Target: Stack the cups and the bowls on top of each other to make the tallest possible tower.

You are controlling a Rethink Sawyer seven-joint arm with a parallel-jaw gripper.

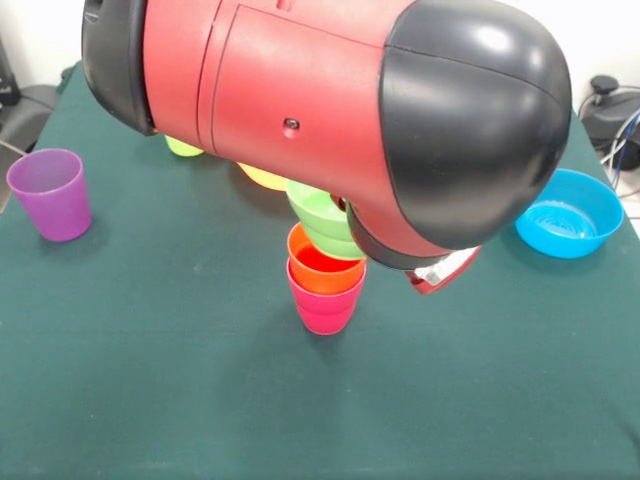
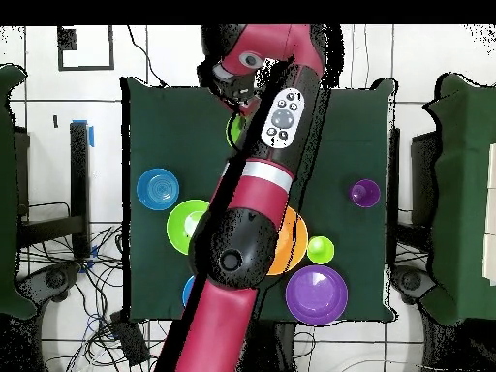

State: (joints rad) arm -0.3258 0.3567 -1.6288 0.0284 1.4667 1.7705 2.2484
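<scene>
Front view showed the arm [image 1: 330, 110] filling the top, hiding the gripper, so whether it was clenched could not be told. Mid-table stood the tower [image 1: 325, 275]: red-pink cup [image 1: 324, 308] lowest, orange cup [image 1: 322, 268] inside, lime green cup [image 1: 322, 215] above, tilted. Purple cup [image 1: 50, 193] stood far left.

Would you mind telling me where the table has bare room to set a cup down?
Front view: the cloth is bare in front of the tower, and between it and the purple cup. It is crowded behind the tower, under the arm, where bowls cluster.
</scene>
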